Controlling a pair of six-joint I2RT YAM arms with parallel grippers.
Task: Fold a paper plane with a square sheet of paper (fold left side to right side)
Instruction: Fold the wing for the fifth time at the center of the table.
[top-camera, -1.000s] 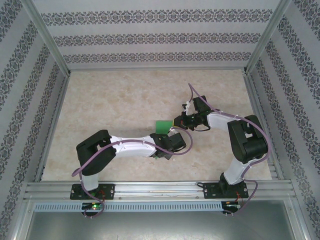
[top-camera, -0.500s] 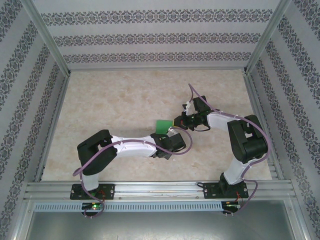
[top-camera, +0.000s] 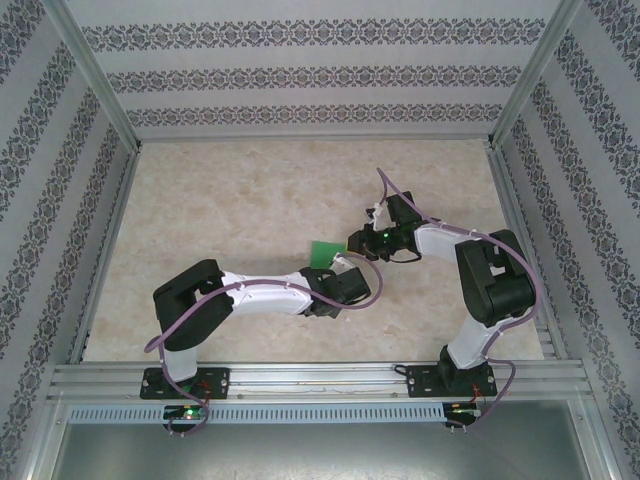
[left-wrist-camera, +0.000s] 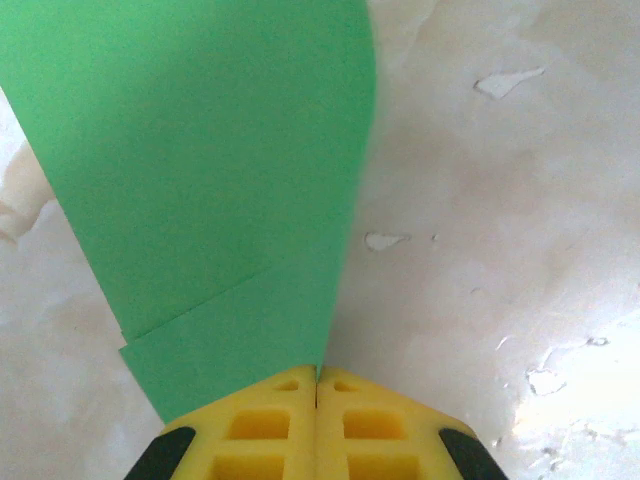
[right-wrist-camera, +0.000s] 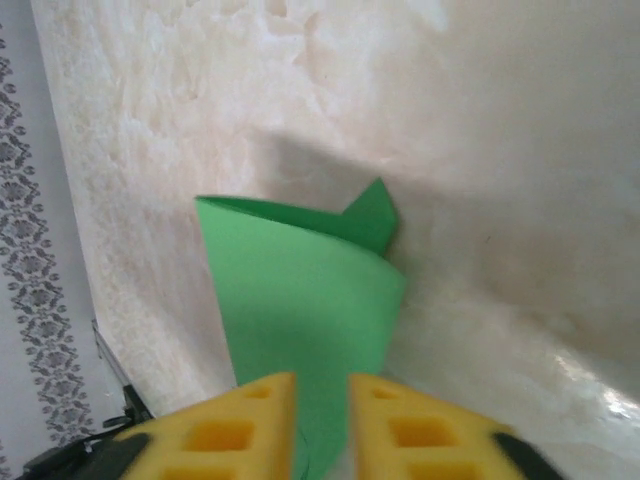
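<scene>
Patterned wallpaper walls (top-camera: 300, 75) and an aluminium frame (top-camera: 320, 378) close in the marbled tabletop (top-camera: 230, 200) on all sides. The far half and both side strips of the tabletop lie bare. The left arm (top-camera: 260, 293) and right arm (top-camera: 490, 280) reach inward and meet near the middle, well apart from every wall.

The square sheet of paper (top-camera: 324, 252), bright green and folded over into a loose curl, sits between the two wrists. One layer's edge steps across the other near the left arm.

The left end effector (left-wrist-camera: 317, 385) is clamped tight, its yellow fingertips pressed together on the sheet's near corner. The right end effector (right-wrist-camera: 322, 385) stands slightly parted, with the sheet's edge running into the gap between its yellow fingers. Whether they touch the paper I cannot tell.
</scene>
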